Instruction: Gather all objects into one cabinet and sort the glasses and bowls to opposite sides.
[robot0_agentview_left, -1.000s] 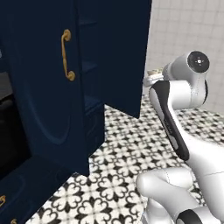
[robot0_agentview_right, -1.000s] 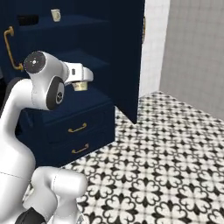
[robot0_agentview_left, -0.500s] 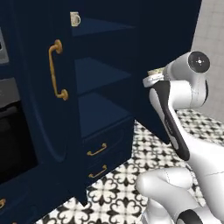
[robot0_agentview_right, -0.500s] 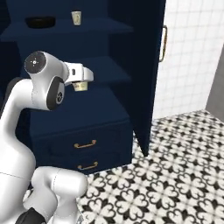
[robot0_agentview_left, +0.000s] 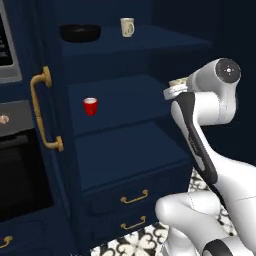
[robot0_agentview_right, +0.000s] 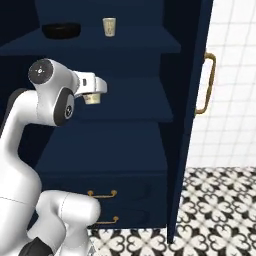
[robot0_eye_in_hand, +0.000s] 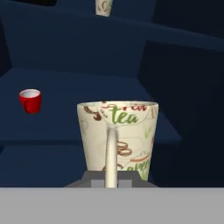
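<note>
gripper clenched on a cream cup, facing the cabinet shelf with the red cup.

The floor has black and white flower tiles. The wall on the right is white square tiles. A dark oven stands on the left.

Top shelf: bowl, cup.

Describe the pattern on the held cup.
Cream cup with brown swirls and green "tea" lettering; hand view.
</note>
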